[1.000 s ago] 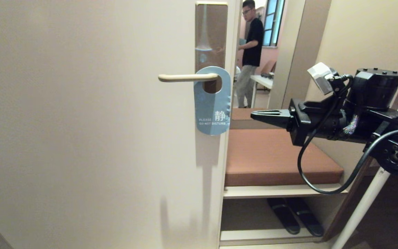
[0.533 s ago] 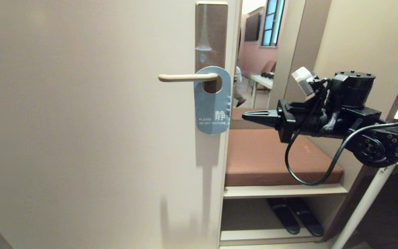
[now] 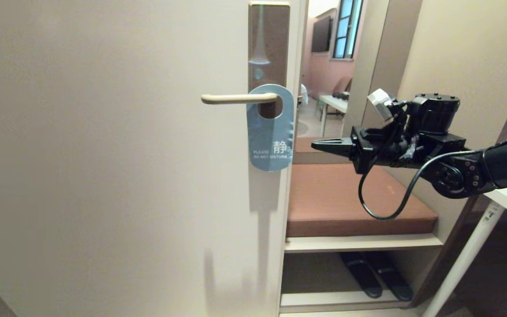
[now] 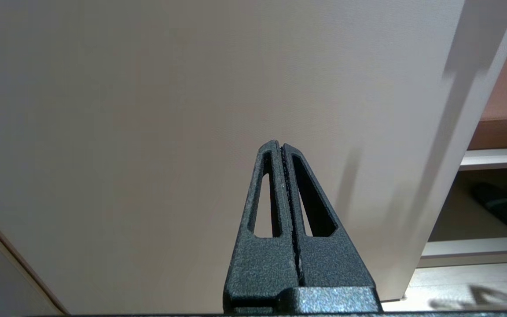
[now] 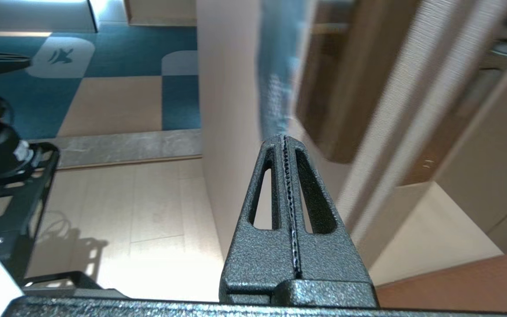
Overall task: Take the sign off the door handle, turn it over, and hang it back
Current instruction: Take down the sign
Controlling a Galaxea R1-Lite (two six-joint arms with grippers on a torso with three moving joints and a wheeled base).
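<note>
The sign [image 3: 270, 132] hangs by its oval hole from the beige door handle [image 3: 233, 98], its blue-grey "do not disturb" face towards me. The handle sits on a tall brown plate [image 3: 269, 42] on the cream door [image 3: 104, 167]. My right gripper [image 3: 314, 144] is shut and empty. It points level at the sign from the right, a short gap away, at the height of its lower half. In the right wrist view the sign [image 5: 275, 75] is a blurred blue strip just beyond the shut gripper [image 5: 284, 138]. My left gripper [image 4: 279, 144] is shut, parked low before the door.
Right of the door edge is a brown cushioned bench [image 3: 350, 198] over a shelf with dark slippers [image 3: 374, 275]. A white table leg [image 3: 464, 259] stands at the far right. Behind the opening a room with a window [image 3: 346, 28] shows.
My right arm has reached out, and its gripper has drawn left, nearer the sign. A person seen in the room behind has gone out of view. The sign and handle have not moved.
</note>
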